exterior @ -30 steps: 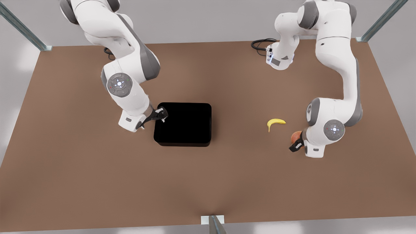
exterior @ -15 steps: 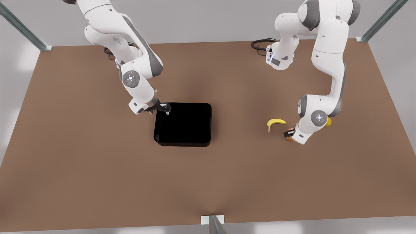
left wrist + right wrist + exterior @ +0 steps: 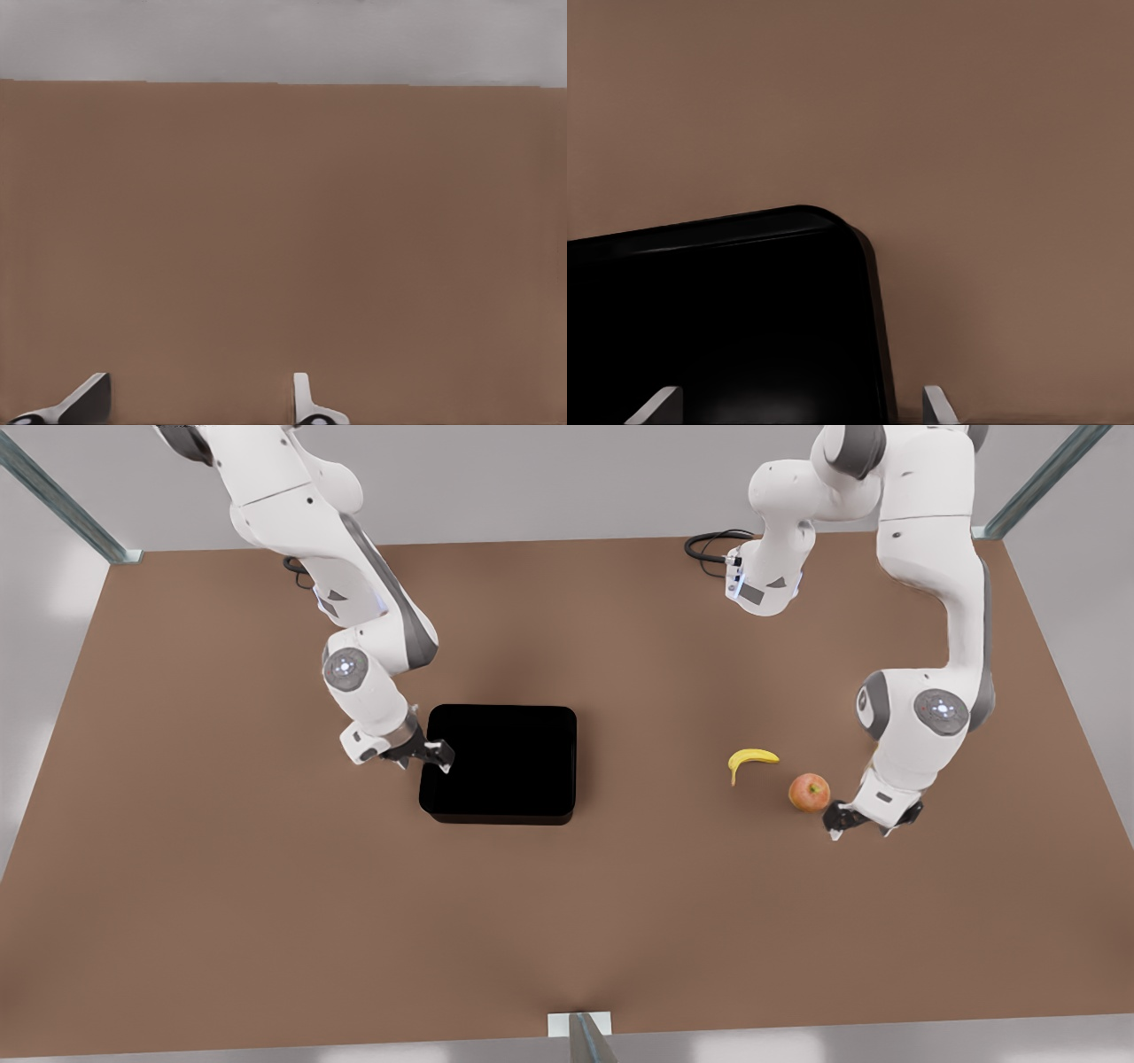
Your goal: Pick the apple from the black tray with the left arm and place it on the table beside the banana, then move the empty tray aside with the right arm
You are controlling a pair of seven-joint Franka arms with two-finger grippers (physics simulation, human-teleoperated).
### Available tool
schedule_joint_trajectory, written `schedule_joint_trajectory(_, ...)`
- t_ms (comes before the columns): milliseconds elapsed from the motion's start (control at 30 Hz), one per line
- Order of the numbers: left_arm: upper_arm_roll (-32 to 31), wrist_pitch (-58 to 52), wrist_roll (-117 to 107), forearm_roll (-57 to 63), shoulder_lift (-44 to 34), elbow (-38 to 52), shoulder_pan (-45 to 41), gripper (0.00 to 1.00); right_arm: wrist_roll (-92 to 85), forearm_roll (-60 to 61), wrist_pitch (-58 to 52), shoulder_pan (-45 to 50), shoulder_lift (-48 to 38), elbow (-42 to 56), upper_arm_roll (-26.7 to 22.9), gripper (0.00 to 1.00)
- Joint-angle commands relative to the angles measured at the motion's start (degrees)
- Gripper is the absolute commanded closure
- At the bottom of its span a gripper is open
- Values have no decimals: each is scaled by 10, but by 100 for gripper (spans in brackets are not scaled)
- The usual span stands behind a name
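Released since my earlier frame, apple [image 3: 809,792] rests beside banana [image 3: 751,760]; left gripper [image 3: 858,821] spread empty, right gripper [image 3: 429,755] spread over black tray [image 3: 505,766] edge.

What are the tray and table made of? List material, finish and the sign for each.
Tray: probably hard plastic or lacquer, glossy black; a pale highlight runs along its rounded rim in the right wrist view.
Table: possibly board or laminate, matte brown; even colour, no grain and no reflections. As simulator renders, both are guesses.
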Motion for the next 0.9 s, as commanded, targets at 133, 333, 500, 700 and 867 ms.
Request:
schedule_joint_trajectory(133,4,-427,86,-58,-55,169,2,0,-42,2,4,-3,37,-1,4,1)
schedule_joint_trajectory(333,5,-399,86,-57,-41,166,5,0,-42,3,3,-3,71,-2,4,8)
schedule_joint_trajectory(500,5,-399,86,-58,-40,166,5,0,-42,3,-22,-3,71,2,4,37)
schedule_joint_trajectory(700,5,-399,86,-58,-39,166,5,0,-38,4,-38,-4,69,8,4,58)
schedule_joint_trajectory(867,6,-399,86,-58,-35,169,7,0,-41,4,-77,-4,68,25,4,79)
